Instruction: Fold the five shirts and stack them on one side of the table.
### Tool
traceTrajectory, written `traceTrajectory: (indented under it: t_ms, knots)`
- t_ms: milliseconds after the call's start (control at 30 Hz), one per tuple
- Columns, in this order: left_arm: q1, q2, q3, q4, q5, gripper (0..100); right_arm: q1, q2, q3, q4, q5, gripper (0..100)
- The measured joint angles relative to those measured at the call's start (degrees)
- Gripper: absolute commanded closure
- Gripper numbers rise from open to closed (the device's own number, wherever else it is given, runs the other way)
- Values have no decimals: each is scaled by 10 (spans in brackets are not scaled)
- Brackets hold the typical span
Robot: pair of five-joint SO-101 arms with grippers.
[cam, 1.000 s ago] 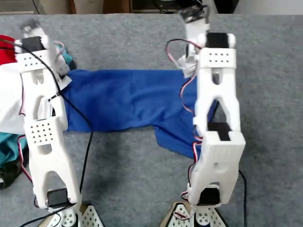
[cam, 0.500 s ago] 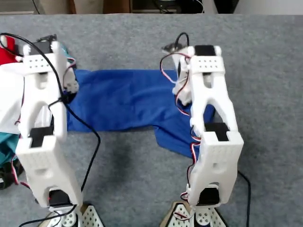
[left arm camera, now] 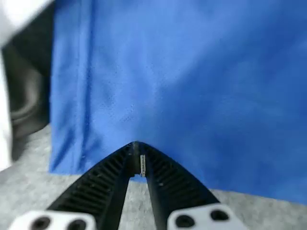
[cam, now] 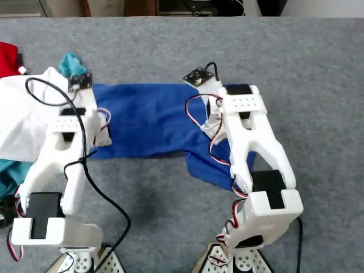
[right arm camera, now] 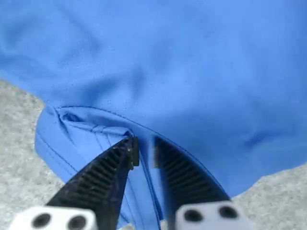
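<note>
The table [cam: 318,85] carries the blue shirt [cam: 148,119] folded in half lengthwise across its middle, one sleeve trailing toward the near edge. A white shirt [cam: 23,119] lies at the left edge. Both arms have drawn back from the shirt's far hem to its near hem; the cloth itself has not shifted. The left gripper [left arm camera: 136,160] sits closed at the near-left corner — whether it pinches cloth cannot be told. The right gripper [right arm camera: 144,152] stands barely parted over the sleeve fold, holding nothing. Judgement: folding has begun — the sleeve needs folding in next.
</note>
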Motion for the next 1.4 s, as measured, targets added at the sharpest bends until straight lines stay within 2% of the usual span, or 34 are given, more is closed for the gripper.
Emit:
traceTrajectory:
  t_ms: [100,333,533,800,1400]
  knots:
    - [0,-1,7,-25,-2,979,0,0,11,-6,-9,863]
    - [0,-1,7,-29,-2,979,-4,18,11,-10,-9,900]
    - [0,-1,7,-32,-1,979,-40,14,15,25,-9,918]
    - [0,-1,7,-32,-2,979,-47,-1,26,49,-9,918]
    - [0,-1,7,-32,-2,979,-141,-11,66,113,-22,936]
